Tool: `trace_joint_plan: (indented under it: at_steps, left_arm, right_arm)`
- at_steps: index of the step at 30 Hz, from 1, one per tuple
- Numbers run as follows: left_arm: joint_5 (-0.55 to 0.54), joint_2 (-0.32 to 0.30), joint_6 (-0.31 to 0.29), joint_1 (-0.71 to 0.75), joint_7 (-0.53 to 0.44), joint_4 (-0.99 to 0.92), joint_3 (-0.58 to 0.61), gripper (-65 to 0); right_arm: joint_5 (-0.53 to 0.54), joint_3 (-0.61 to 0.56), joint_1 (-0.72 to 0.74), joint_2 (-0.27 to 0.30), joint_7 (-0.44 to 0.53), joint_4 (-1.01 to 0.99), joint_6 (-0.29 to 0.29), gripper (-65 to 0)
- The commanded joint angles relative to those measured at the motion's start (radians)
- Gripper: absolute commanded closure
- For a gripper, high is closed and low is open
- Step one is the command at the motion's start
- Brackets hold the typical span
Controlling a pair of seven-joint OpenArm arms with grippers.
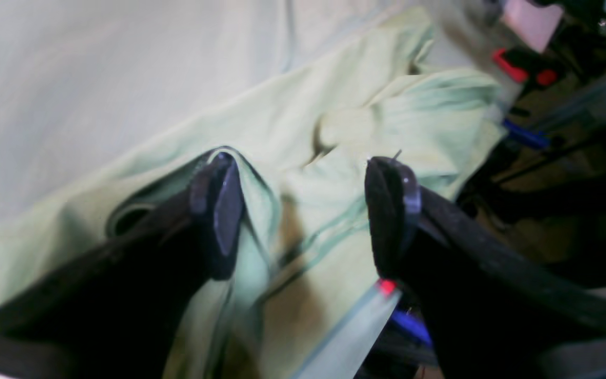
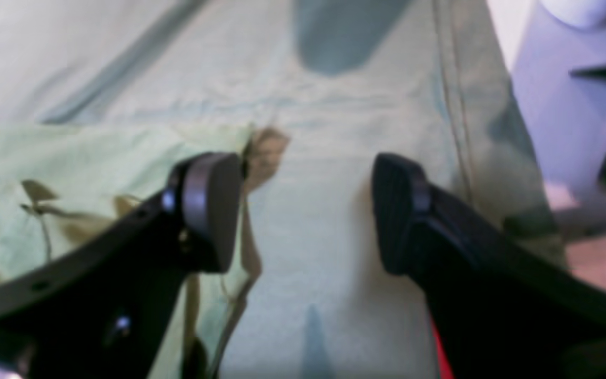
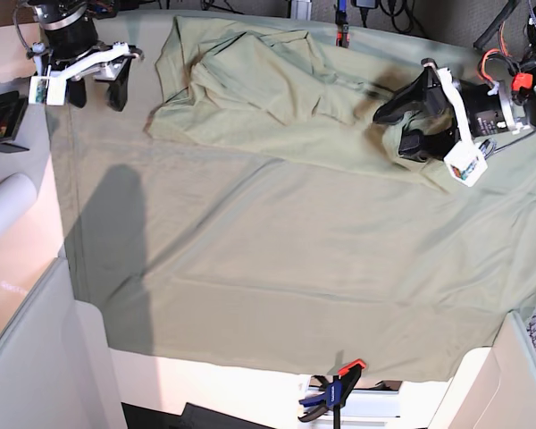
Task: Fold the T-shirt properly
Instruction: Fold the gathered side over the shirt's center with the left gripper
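The T-shirt [image 3: 268, 89] is pale yellowish sage-green and lies bunched and wrinkled across the back of the table. My left gripper [image 3: 395, 128] is at the shirt's right end. In the left wrist view it [image 1: 305, 210] is open, with folds of the shirt [image 1: 334, 131] between and under its fingers. My right gripper [image 3: 96, 94] is open at the back left corner, beside the shirt's left edge. In the right wrist view it [image 2: 303, 210] hangs over the bare sheet, and the shirt's edge [image 2: 71, 173] lies by its left finger [image 2: 213, 205].
A larger grey-green sheet [image 3: 277, 268] with a stitched hem covers the table. Clamps hold it at the front edge [image 3: 335, 393] and the back edge [image 3: 342, 34]. A white roll [image 3: 4, 214] lies off the left side. Cables and gear crowd the right rear [image 1: 518, 68].
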Motion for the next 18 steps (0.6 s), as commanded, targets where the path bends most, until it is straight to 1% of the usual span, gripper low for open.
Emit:
trace_joint_plan:
  at_steps: [1, 2, 4, 8, 12, 15, 18]
  left_arm:
    - [-0.024, -0.01, -0.004, -0.011, -0.017, 0.036, -0.008, -39.1]
    - [-0.023, -0.01, -0.004, -0.011, -0.017, 0.055, -0.008, -39.1]
    - [-0.003, -0.01, -0.004, -0.011, -0.017, 0.088, -0.012, -39.1]
    - [0.01, -0.01, -0.004, -0.011, -0.017, 0.117, -0.047, -39.1]
    - [0.005, -0.01, -0.004, -0.011, -0.009, 0.117, -0.066, -39.1]
    - [-0.02, -0.01, -0.004, -0.01, 0.0, 0.117, -0.065, -39.1]
    - [-0.025, -0.01, -0.004, -0.008, 0.001, 0.116, -0.065, -39.1]
  right_arm:
    - [0.021, 0.004, 0.0, -0.002, 0.013, -0.009, 0.001, -39.5]
    - [0.046, 0.001, 0.0, -0.002, 0.013, -0.039, 0.004, -39.6]
    - [0.095, -0.009, 0.003, -0.002, 0.013, -0.105, 0.022, -43.5]
    - [0.189, -0.021, 0.003, -0.003, 0.013, -0.217, 0.08, -43.6]
    - [0.256, -0.021, 0.005, -0.019, 0.014, -0.273, 0.138, -43.6]
    - [0.282, -0.021, 0.018, -0.045, 0.008, -0.279, 0.156, -43.6]
    - [0.299, -0.021, 0.039, -0.062, 0.002, -0.279, 0.161, -43.6]
